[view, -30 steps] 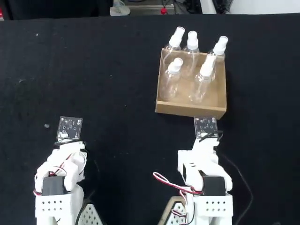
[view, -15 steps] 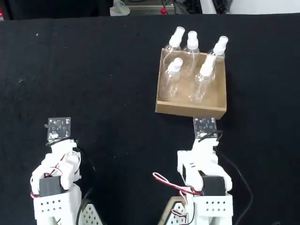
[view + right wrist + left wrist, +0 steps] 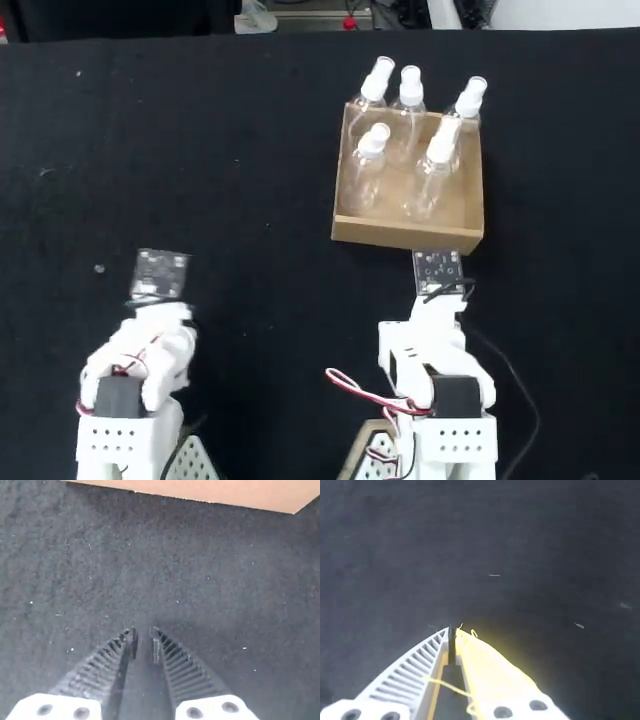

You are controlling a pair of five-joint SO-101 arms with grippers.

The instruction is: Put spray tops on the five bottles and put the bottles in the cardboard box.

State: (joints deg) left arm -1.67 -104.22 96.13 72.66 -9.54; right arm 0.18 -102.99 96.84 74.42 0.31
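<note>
High view: five spray bottles (image 3: 368, 172), white tops fitted, stand inside the cardboard box (image 3: 405, 234) on the black surface (image 3: 200, 150); right arm (image 3: 435, 345) sits just beside the box's near wall, left arm (image 3: 140, 350) well apart from it. Left wrist view: left pincer (image 3: 452, 631) closed tip to tip, holding nothing, over bare surface. Right wrist view: right pincer (image 3: 142, 632) narrow, all but closed, holding nothing, box wall near and ahead of its tips.
</note>
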